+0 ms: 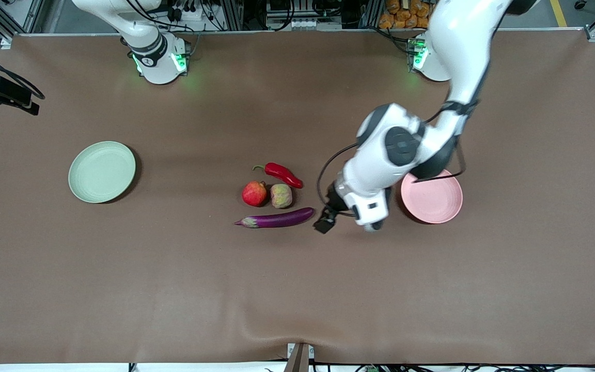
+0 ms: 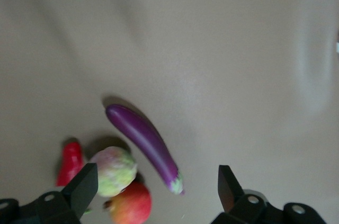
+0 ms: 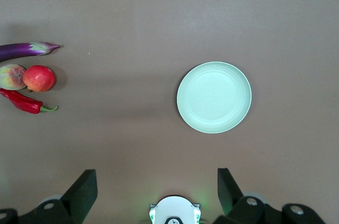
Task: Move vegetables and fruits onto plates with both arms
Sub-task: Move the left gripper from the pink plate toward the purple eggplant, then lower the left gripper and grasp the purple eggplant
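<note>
Eggplant (image 1: 277,218) lies flat on the surface (image 1: 173,289), nearest the front camera of the four, all at mid-table. Looks glossy, likely slick and firm; best taken at mid-length, across the narrow body. Pomegranate (image 1: 254,194) and yellowish-pink fruit (image 1: 281,196) touch just above it; round, may roll, grip at widest girth. Chili (image 1: 283,174) farthest, light and curved.

Left claw (image 2: 153,184) open, empty, over the surface between the eggplant's dark tip and pink plate (image 1: 439,204).

Green plate (image 1: 102,171) bare, toward the right arm's end. Right claw (image 3: 157,187) open, empty, high up; that arm waits.
</note>
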